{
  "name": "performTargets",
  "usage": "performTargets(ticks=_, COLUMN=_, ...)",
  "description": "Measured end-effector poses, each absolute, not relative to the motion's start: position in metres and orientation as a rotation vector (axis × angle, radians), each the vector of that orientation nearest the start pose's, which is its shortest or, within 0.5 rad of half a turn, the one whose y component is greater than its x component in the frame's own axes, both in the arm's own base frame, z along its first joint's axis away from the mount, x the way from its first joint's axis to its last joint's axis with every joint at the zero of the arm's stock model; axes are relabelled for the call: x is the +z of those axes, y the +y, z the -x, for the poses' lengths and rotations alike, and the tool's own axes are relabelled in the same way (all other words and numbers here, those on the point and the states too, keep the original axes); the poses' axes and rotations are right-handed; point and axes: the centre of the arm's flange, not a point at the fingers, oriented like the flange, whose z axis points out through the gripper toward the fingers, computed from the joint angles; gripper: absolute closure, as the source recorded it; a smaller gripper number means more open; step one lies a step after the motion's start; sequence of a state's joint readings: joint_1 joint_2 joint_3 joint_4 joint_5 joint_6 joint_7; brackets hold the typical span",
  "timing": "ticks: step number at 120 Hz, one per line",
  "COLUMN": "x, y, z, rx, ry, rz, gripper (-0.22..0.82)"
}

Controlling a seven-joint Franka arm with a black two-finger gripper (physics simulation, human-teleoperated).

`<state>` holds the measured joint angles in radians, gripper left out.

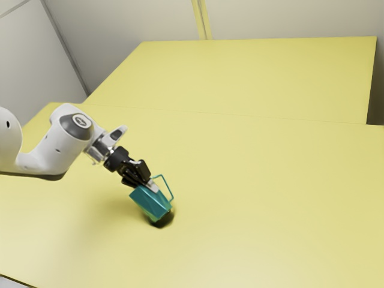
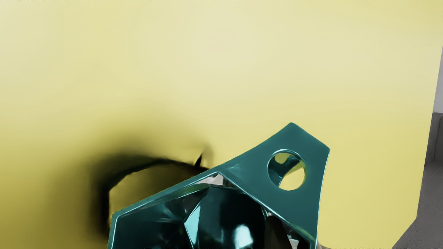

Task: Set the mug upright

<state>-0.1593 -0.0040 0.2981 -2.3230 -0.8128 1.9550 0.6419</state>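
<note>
The exterior view has the white and grey robot arm (image 1: 69, 143) coming in from the left edge, a little below mid-height, and sloping down toward the right to its black two-finger gripper (image 1: 142, 180), which is left of centre and below the frame's middle. The gripper is right against the glossy teal faceted mug (image 1: 150, 201), at the mug's upper end; it is clamped on the mug. The mug is in the lower middle of the frame, left of centre, tilted rather than upright, with its body slanting down toward the lower right. A thin, angular teal handle (image 1: 170, 188) stands out from the mug toward the exterior view's right. A dark shadow (image 1: 161, 222) lies on the smooth yellow table (image 1: 270, 228) at the mug's lower end; I cannot tell whether the mug touches the table there. A thin seam crosses the yellow surface, which runs on into the upper right of the frame. Pale grey walls (image 1: 126, 27) rise along the top, with a narrow yellow upright strip (image 1: 203, 18) near top centre. In the wrist view, the mug's hollow, faceted inside faces the camera, and beside the opening is a flat teal part with a round hole, through which yellow shows.
</note>
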Motion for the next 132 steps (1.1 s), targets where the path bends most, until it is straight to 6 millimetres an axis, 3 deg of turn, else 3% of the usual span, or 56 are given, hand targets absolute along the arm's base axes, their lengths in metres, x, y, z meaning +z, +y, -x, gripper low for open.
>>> performTargets(ticks=29, x=0.345, y=0.001, z=-0.488, rx=-0.075, ry=-0.168, rz=-2.442, gripper=0.79)
performTargets(ticks=85, x=0.384, y=-0.015, z=-0.520, rx=-0.042, ry=-0.424, rz=-2.657, gripper=0.79)
performTargets(ticks=113, x=0.406, y=-0.016, z=-0.538, rx=-0.034, ry=-0.579, rz=-2.806, gripper=0.79)
performTargets(ticks=132, x=0.403, y=-0.003, z=-0.550, rx=-0.053, ry=-0.608, rz=-2.890, gripper=0.79)
